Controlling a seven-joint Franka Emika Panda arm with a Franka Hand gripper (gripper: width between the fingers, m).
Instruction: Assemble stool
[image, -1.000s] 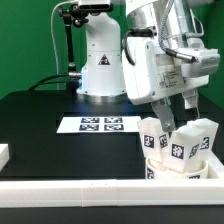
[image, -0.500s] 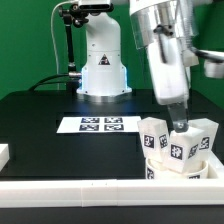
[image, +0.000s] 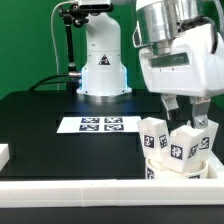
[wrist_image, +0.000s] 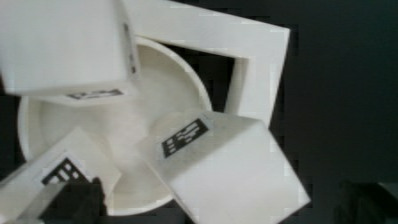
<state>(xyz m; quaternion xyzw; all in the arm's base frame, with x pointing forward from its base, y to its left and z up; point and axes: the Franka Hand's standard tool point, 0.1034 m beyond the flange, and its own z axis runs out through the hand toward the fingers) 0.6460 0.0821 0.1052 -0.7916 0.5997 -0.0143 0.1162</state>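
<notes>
The stool's white parts stand together at the exterior view's lower right. Three blocky tagged legs rest upright in the low round seat. My gripper hangs open just above the legs, one finger on each side of the middle leg's top, gripping nothing. The wrist view looks down on the seat's curved rim and the legs: one leg and another tagged leg lie close under the camera. A dark finger shows at the picture's edge.
The marker board lies flat in the middle of the black table. Behind it stands the arm's white base. A long white rail edges the table's front, and a small white block sits at the exterior view's left.
The wrist has turned, so the hand now shows its broad side. The fingers have shifted slightly toward the exterior view's right above the legs. The legs and seat have not moved.
</notes>
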